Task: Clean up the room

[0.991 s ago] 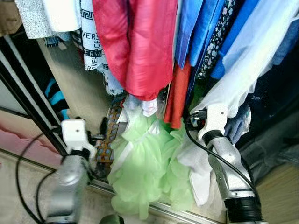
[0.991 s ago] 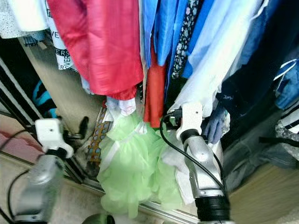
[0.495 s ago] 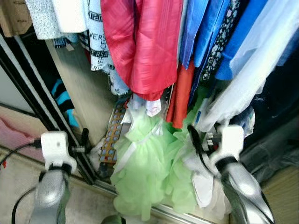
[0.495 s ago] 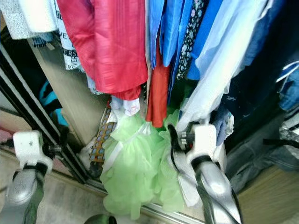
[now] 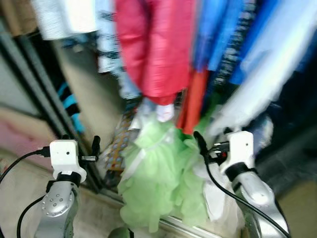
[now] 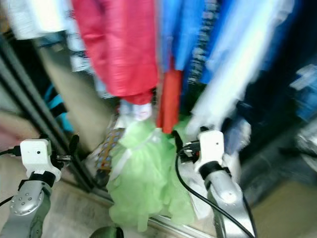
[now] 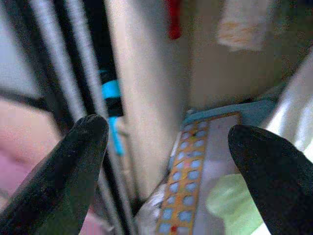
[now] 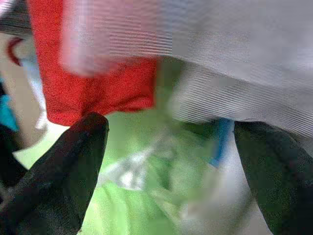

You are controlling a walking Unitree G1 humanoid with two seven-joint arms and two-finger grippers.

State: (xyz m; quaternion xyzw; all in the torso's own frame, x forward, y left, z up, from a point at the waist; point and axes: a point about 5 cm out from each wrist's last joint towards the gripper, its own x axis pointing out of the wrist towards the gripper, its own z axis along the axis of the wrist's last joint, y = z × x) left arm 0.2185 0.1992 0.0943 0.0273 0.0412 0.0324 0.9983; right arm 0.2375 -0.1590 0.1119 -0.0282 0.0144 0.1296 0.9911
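Nearest the camera, a frothy pale-green ruffled garment (image 5: pixel 158 183) slumps on the wardrobe floor over the sill track (image 5: pixel 173 224). Left claw (image 7: pixel 166 147), fingers spread wide and holding nothing, points toward a flat dotted card (image 7: pixel 188 181). Right claw (image 8: pixel 171 147), likewise wide open and empty, is in front of the clothes, clear of the ruffles. Behind hang a glossy red garment (image 5: pixel 156 44) and smooth blue clothes (image 5: pixel 218 34).
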